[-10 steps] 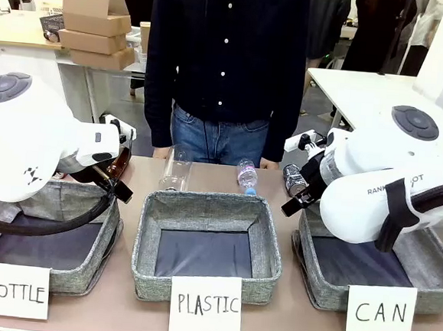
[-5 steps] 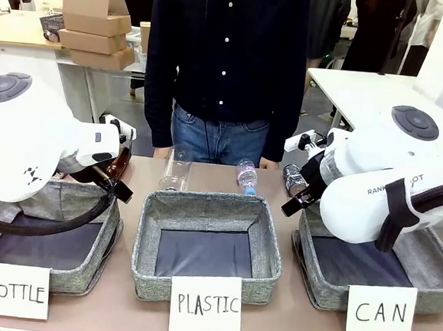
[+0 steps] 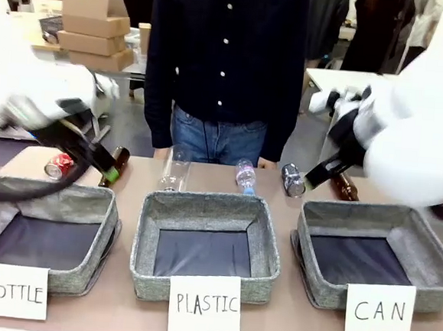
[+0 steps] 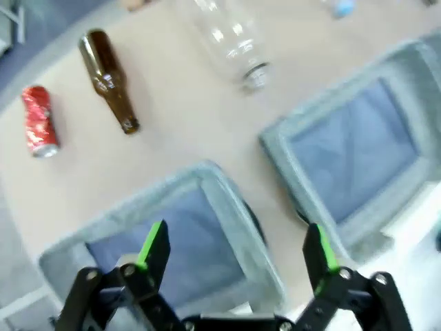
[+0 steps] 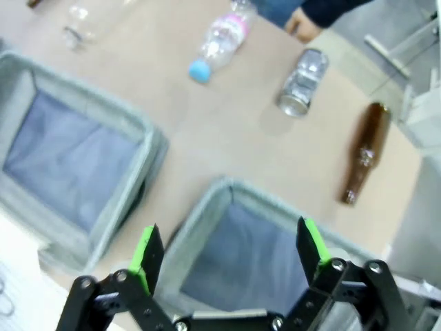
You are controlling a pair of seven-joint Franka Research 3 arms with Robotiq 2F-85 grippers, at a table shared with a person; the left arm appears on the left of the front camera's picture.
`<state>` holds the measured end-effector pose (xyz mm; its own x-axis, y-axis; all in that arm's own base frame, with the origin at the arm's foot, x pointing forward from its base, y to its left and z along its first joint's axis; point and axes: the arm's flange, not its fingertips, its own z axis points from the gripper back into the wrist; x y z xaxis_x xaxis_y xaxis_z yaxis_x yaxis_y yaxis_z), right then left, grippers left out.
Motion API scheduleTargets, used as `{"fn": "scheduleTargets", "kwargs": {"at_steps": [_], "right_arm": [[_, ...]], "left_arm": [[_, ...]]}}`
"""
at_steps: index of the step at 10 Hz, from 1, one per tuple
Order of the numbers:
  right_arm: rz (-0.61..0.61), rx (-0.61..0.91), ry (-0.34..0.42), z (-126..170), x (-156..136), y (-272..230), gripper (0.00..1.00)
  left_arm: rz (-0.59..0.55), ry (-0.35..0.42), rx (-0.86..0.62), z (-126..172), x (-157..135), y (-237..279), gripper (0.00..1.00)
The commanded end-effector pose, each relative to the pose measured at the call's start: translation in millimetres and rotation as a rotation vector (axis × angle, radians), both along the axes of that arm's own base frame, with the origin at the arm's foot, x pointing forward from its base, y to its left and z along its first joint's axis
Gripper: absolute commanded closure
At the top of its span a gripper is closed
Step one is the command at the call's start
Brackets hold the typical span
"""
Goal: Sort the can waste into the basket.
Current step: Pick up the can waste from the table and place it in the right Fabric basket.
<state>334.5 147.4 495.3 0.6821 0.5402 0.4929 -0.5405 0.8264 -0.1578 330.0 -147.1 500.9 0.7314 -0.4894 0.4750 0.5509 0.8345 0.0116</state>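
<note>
Front view: both arms have lifted and are blurred, uncovering the red can (image 3: 58,165) on the table (image 3: 209,177) at far left; the silver can (image 3: 292,179) lies just beyond the CAN basket (image 3: 305,249). Left wrist view: the left tool (image 4: 234,248) gapes wide, holding nothing. Right wrist view: the right tool (image 5: 227,252) does likewise, above that basket

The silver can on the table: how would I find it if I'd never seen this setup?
Start at the grey basket with the card CAN, on the picture's right in the front view. Just beyond its far left corner, on the table, lies the silver-grey can. It is short and metal, between a clear plastic bottle with a blue cap and a brown glass bottle.
</note>
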Motion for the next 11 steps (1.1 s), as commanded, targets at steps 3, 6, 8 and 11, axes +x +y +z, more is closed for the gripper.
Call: {"fn": "scheduleTargets", "kwargs": {"at_steps": [3,6,8,11], "right_arm": [[0.011,-0.226,-0.083,15,-70,4,0.00],[-0.069,-0.130,-0.012,36,-63,-3,0.00],[-0.111,0.515,0.292,30,-50,-50,0.00],[-0.116,0.980,0.680,25,-44,-94,0.00]], "left_arm": [[-0.157,-0.004,-0.019,10,-65,-2,0.00],[-0.244,0.129,-0.046,39,-56,0,0.00],[-0.505,0.384,-0.556,19,-30,59,0.00],[-0.416,0.500,-1.063,-25,-7,100,0.00]]}}
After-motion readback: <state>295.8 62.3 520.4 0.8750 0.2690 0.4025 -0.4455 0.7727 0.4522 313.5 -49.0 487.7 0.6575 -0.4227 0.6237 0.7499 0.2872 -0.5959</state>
